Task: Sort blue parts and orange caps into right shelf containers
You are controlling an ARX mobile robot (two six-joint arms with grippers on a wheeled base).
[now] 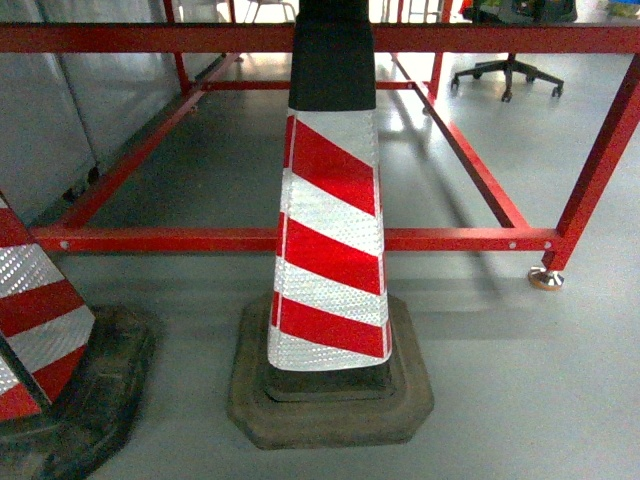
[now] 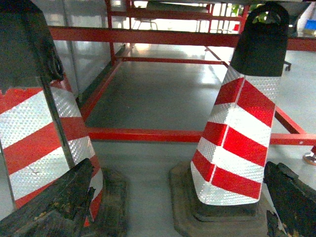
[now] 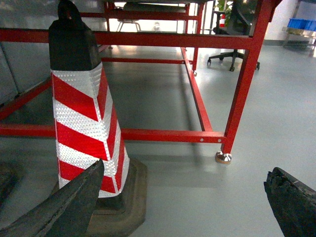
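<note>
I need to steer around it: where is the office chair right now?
The black wheeled office chair sits top right in the head view, on the grey floor beyond the red metal frame, behind the red-and-white striped traffic cone.

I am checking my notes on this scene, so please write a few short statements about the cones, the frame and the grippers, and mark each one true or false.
1. Two striped traffic cones stand on the floor, one central and one at the left edge. True.
2. The central cone lies on its side. False: it stands upright on its dark base.
3. The left gripper holds a blue part. False: its fingers are apart with nothing between them.
4. A red metal frame stands behind the cones. True.
5. The right gripper is open and empty. True.
</note>
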